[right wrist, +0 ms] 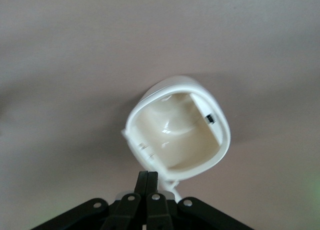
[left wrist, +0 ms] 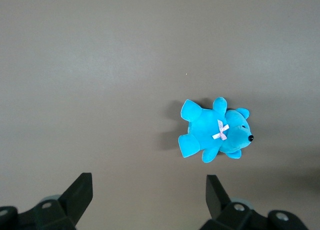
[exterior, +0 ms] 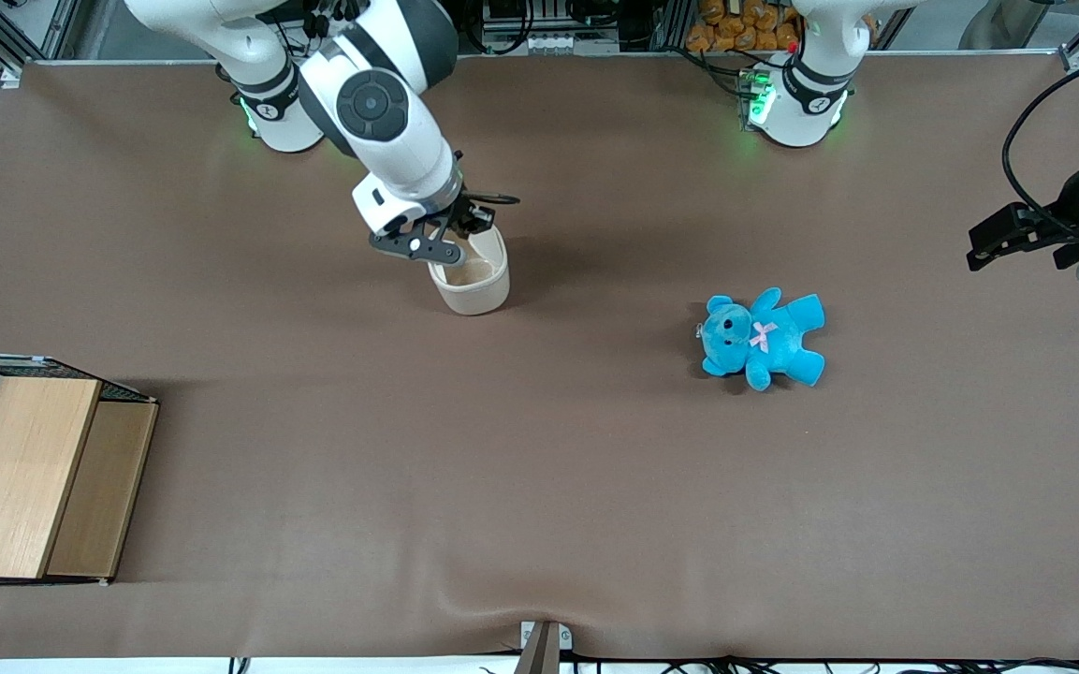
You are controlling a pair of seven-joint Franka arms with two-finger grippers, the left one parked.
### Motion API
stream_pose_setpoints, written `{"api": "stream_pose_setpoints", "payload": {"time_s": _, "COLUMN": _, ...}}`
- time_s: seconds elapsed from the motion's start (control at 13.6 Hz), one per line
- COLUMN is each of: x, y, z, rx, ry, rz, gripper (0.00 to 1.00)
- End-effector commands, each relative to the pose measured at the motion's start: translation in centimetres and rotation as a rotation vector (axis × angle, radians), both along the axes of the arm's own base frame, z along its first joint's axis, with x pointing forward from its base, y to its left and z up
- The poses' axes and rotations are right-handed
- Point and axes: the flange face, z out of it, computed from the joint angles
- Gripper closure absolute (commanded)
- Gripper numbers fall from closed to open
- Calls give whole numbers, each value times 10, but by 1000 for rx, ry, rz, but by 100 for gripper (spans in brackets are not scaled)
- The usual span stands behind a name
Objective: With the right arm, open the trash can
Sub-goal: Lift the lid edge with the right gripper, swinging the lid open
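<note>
I see the trash can (exterior: 472, 281) standing on the counter (exterior: 539, 468) with its mouth already uncovered, my hand (exterior: 433, 245) clenched at its rim on what I take for the lid, so next I must release gently.

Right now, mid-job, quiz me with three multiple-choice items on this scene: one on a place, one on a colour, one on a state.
1. Where is the gripper?
A. at the trash can's rim
B. over the wooden box
C. beside the teddy bear

2. What colour is the teddy bear?
A. red
B. blue
C. green

3. How is the trash can?
A. lid flat shut
B. tipped on its side
C. upright, inside showing

Key: 1 A, the gripper sits at the rim; 2 B, plush is bright blue; 3 C, the right wrist view looks into its hollow inside.
</note>
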Motion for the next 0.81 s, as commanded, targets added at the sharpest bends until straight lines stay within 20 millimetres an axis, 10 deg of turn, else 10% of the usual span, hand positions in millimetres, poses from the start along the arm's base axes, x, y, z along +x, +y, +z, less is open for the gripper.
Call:
{"api": "stream_pose_setpoints", "payload": {"time_s": 0.0, "x": 8, "y": 12, "z": 37, "rx": 48, "ry": 40, "rz": -49, "gripper": 70}}
{"api": "stream_pose_setpoints", "payload": {"time_s": 0.22, "x": 23, "y": 0, "z": 54, "rx": 71, "ry": 45, "rz": -79, "gripper": 0}}
{"api": "stream_pose_setpoints", "payload": {"time_s": 0.74, "x": 92, "y": -106, "z": 114, "rx": 59, "ry": 72, "rz": -206, "gripper": 0}}
